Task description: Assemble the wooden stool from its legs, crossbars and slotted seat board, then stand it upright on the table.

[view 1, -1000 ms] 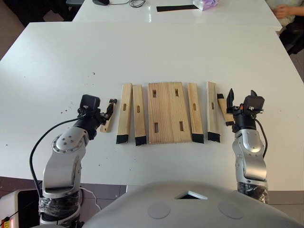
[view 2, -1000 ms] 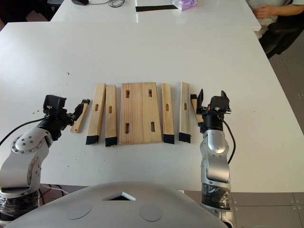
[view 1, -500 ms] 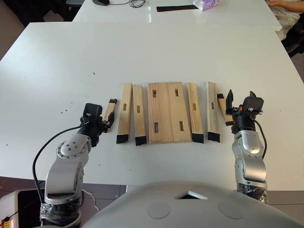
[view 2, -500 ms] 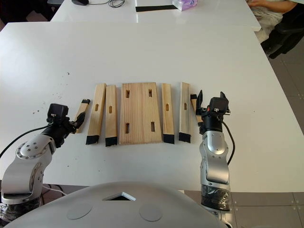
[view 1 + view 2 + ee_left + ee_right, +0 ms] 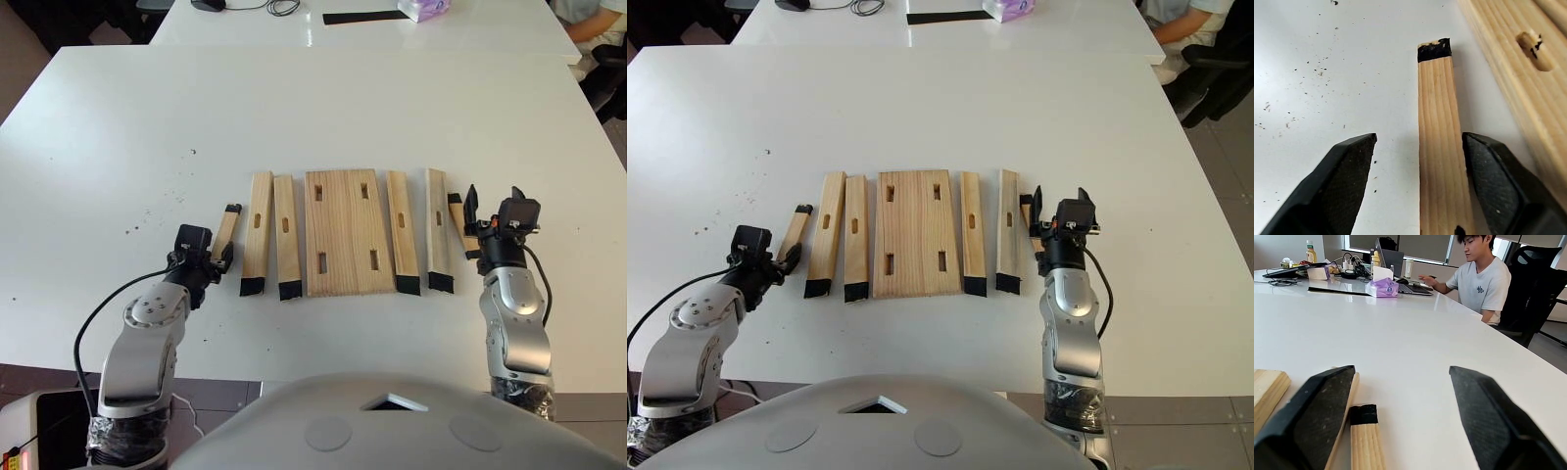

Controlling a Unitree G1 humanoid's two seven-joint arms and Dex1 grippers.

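The slotted seat board [image 5: 341, 232] lies flat mid-table, with two legs [image 5: 258, 233] [image 5: 286, 236] to its left and two legs [image 5: 399, 231] [image 5: 437, 229] to its right, all black-tipped at the near end. A short crossbar [image 5: 226, 231] lies at the far left. My left gripper [image 5: 218, 257] is open at its near end, and in the left wrist view the crossbar [image 5: 1440, 147] runs between the spread fingers [image 5: 1352, 171]. A second crossbar [image 5: 458, 221] lies at the far right. My right gripper [image 5: 494, 196] stands open beside it, and its fingers [image 5: 1327, 401] are higher than the black-taped crossbar [image 5: 1365, 443].
The white table [image 5: 323, 108] has bare room beyond and to the left of the parts. Small dark specks [image 5: 147, 211] dot it at the left. A second table [image 5: 392, 24] at the back carries cables, a black strip and a tissue packet.
My left arm has drawn back toward the near table edge, its gripper sliding down along the left crossbar. The crossbar stays on the table. The right arm has barely moved.
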